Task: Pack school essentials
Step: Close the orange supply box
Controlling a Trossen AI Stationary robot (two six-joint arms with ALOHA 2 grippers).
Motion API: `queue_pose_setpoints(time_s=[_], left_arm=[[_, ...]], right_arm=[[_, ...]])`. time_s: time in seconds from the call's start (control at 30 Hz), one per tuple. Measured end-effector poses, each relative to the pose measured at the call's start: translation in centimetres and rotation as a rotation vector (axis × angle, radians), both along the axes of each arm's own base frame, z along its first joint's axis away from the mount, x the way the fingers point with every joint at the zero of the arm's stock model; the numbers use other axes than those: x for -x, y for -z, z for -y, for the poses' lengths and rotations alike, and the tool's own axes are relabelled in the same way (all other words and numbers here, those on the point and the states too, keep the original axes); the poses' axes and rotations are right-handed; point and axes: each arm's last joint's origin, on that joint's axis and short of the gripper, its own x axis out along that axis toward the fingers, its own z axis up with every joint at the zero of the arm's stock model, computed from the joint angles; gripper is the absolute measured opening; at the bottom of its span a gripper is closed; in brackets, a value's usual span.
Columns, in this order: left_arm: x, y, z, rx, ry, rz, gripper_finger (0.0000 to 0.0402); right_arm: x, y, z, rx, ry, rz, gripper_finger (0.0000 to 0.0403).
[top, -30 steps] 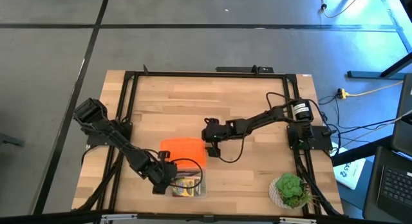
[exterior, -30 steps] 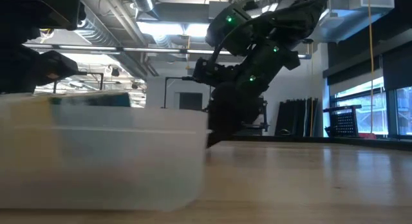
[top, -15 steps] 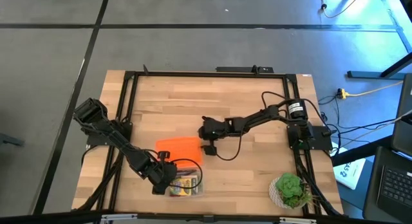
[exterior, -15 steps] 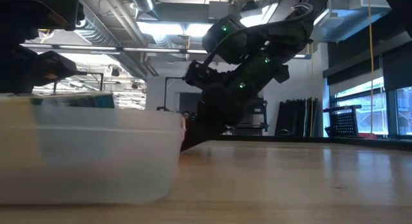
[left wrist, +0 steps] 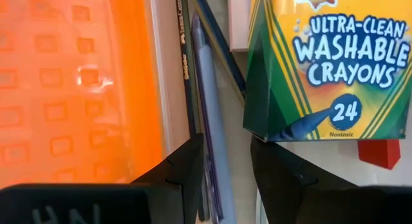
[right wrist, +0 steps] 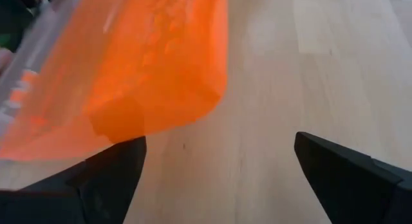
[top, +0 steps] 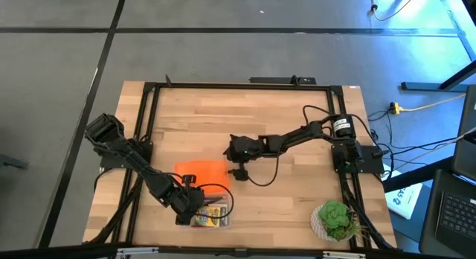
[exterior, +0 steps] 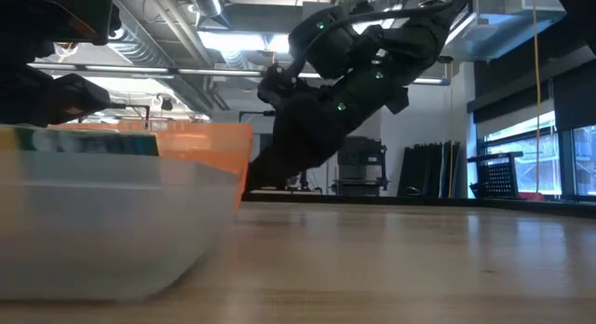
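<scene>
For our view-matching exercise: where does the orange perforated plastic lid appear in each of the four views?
High view: orange perforated plastic lid, lower centre, left of the right gripper.
Low view: upper left.
Left wrist view: left half.
Right wrist view: upper left.
Shared landmark: clear plastic box beside it.

We see the table (top: 245, 125) evenly and softly lit from above, with only faint shadows under the arms. At table height, bright ceiling strip lights (exterior: 233, 40) leave the arms as dark silhouettes, and the clear box (exterior: 102, 231) nearest the lens is a blur. Ahead of the left gripper (left wrist: 225, 176) the crayon box (left wrist: 328, 63) reads sharp; the orange lid (left wrist: 71, 89) glows, and beyond the right gripper (right wrist: 219, 179) it is soft
</scene>
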Motion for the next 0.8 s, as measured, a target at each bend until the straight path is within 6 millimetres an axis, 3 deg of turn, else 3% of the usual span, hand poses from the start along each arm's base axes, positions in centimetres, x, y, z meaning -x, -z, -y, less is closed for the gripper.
queue_pose_setpoints(time_s=[0.5, 0.8], left_arm=[[0.1, 0.0, -0.1, -0.011, -0.001, -0.007, 0.0124], [0.3, 0.1, -0.1, 0.013, 0.002, -0.045, 0.0124]], right_arm=[[-1.2, -2.0, -1.0, -0.1, -0.209, 0.069, 0.0399], [-1.6, -2.7, -1.7, -0.09, -0.234, 0.096, 0.0399]])
